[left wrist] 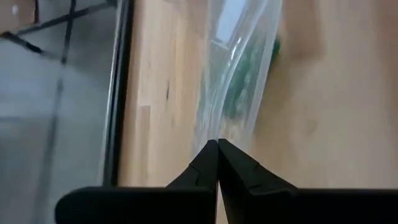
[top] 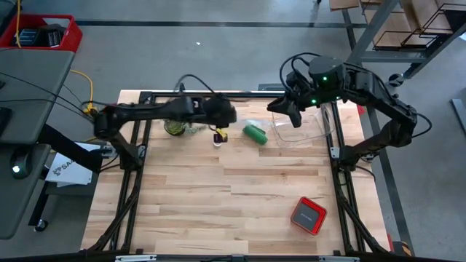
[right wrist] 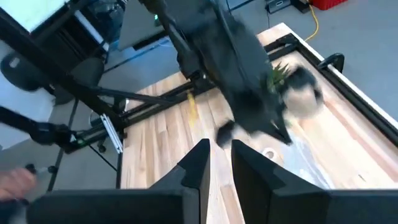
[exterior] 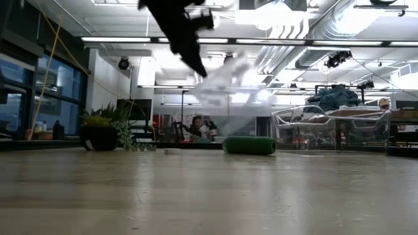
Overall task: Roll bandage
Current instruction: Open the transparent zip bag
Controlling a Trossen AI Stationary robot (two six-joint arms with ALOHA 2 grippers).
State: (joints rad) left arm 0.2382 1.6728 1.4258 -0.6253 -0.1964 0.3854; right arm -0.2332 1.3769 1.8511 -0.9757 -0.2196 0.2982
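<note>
Your bandage (top: 255,134) already lies as a tight green roll on the worktop (top: 218,196), near the far edge between the two arms, so the rolling itself looks done. Your left pincer (left wrist: 217,144) is pinched closed on the clear plastic bag (left wrist: 239,68) and holds it lifted just beside the roll. Your right pincer (right wrist: 217,149) hangs above the far right of the worktop, fingers slightly apart and empty. What is left, by my reading, is only bagging or tidying.

bandage (top: 255,134) seen rolled up tight, bright green stubby cylinder, laid on its side on wood tabletop, far-centre.
</note>
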